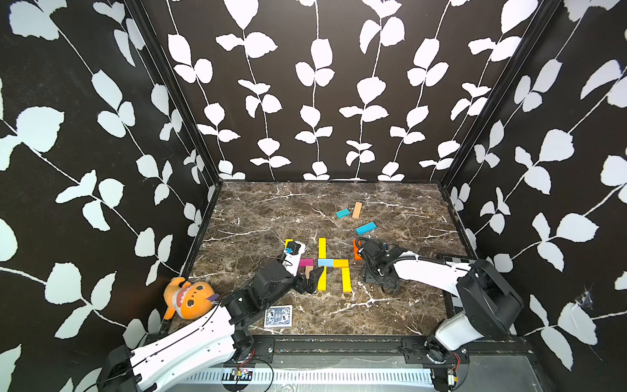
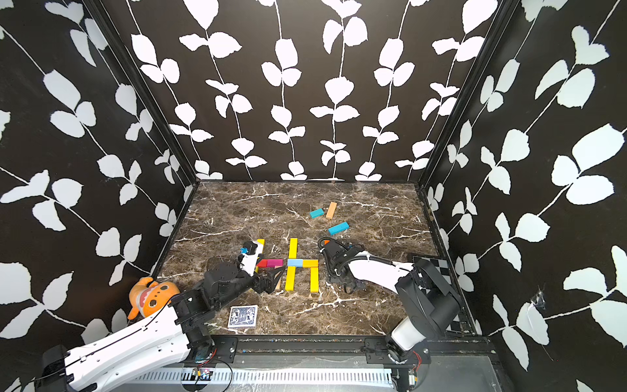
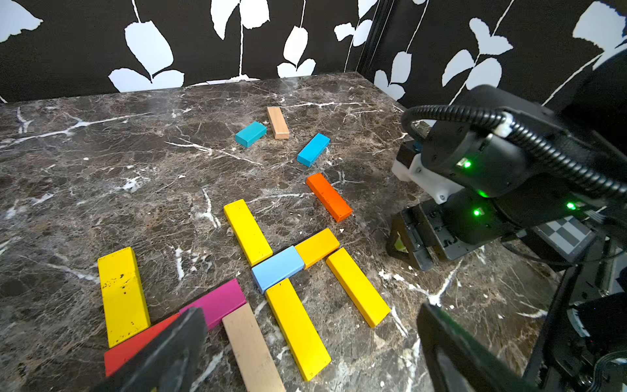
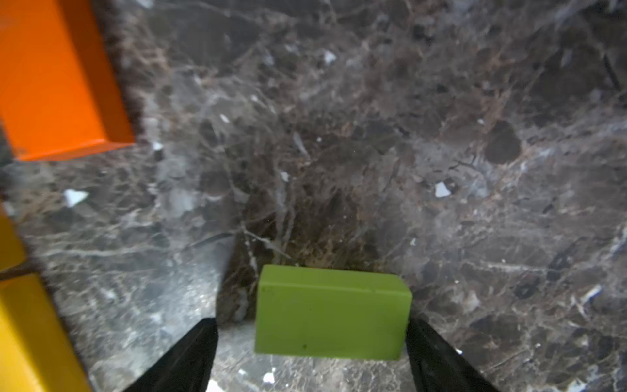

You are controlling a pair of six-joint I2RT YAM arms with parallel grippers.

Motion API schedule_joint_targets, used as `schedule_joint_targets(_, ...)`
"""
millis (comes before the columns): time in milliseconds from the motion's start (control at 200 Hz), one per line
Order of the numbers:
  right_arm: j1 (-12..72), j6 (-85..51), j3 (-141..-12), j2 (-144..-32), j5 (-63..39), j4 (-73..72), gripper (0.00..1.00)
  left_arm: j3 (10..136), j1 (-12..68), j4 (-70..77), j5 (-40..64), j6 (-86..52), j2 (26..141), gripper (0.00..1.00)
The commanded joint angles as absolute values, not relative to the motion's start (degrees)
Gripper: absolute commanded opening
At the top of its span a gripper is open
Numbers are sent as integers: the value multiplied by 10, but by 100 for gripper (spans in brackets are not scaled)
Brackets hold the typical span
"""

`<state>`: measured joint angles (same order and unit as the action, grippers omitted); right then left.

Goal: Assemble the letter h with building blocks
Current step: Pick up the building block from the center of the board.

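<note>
The letter h (image 1: 330, 264) lies mid-table in both top views: a yellow upper stem bar (image 3: 247, 230), a yellow lower stem bar (image 3: 297, 327), a light blue bar (image 3: 278, 268) and an amber bar (image 3: 317, 247) as the crossbar, and a yellow leg (image 3: 358, 286). My left gripper (image 1: 310, 278) hovers open just left of the stem, over a tan bar (image 3: 252, 349) and a pink bar (image 3: 217, 302). My right gripper (image 4: 310, 353) stands open around a green block (image 4: 330, 312). One finger touches the block and the other is clear of it. An orange bar (image 4: 57, 85) lies beside it.
Loose building blocks lie at the back: teal (image 1: 343, 212), tan (image 1: 357, 210) and blue (image 1: 366, 228). A yellow bar (image 3: 122, 295) and a red bar (image 3: 132, 346) sit left of the h. A playing card (image 1: 278, 316), an orange plush toy (image 1: 188, 298) and a checkerboard (image 1: 456, 261) lie near the edges.
</note>
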<state>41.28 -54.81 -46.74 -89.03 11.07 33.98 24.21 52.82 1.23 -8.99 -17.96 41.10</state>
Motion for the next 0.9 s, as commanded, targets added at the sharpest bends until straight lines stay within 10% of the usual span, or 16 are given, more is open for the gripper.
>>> schedule_joint_targets(0,406,-546,-455,-905,111,338,84,236,526,24,-91,-179,411,99)
schedule_joint_targets(355,403,-468,-452,-890,110,309,63,239,525,21,-94,-184,414,99)
schedule_joint_targets(895,416,-419,-562,-964,118,297,62,256,525,16,-97,-190,435,99)
